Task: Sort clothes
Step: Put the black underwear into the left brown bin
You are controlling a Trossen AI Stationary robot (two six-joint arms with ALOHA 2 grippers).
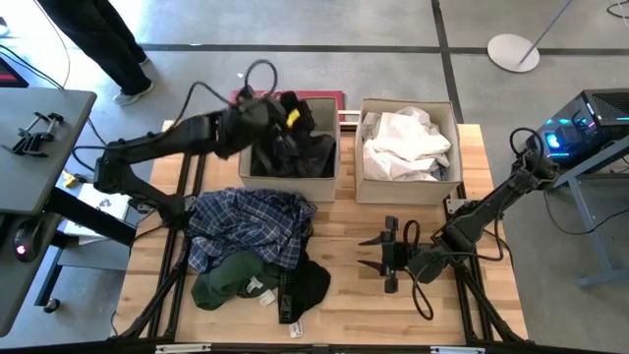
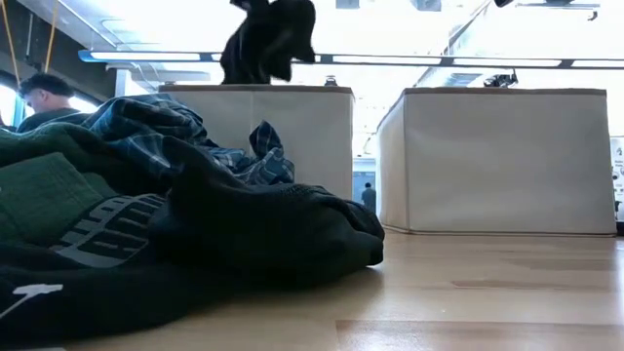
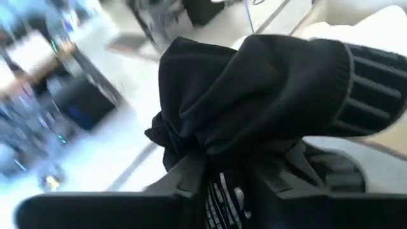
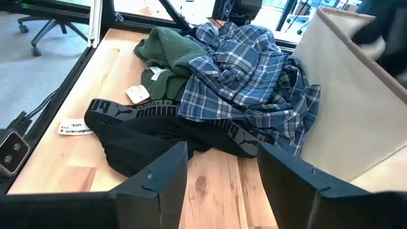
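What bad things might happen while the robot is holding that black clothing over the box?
1. The left gripper holds the dark garment bunched above the left box; let go off-centre, part may drape over the rim instead of falling in.
2. The blue plaid shirt, green piece and black piece lie tangled in one pile, so grabbing one might drag another along.
3. The right gripper rests open near that pile and could snag it.

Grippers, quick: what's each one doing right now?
Left gripper: shut on a black garment over the left box.
Right gripper: open, empty, held still well above the table.
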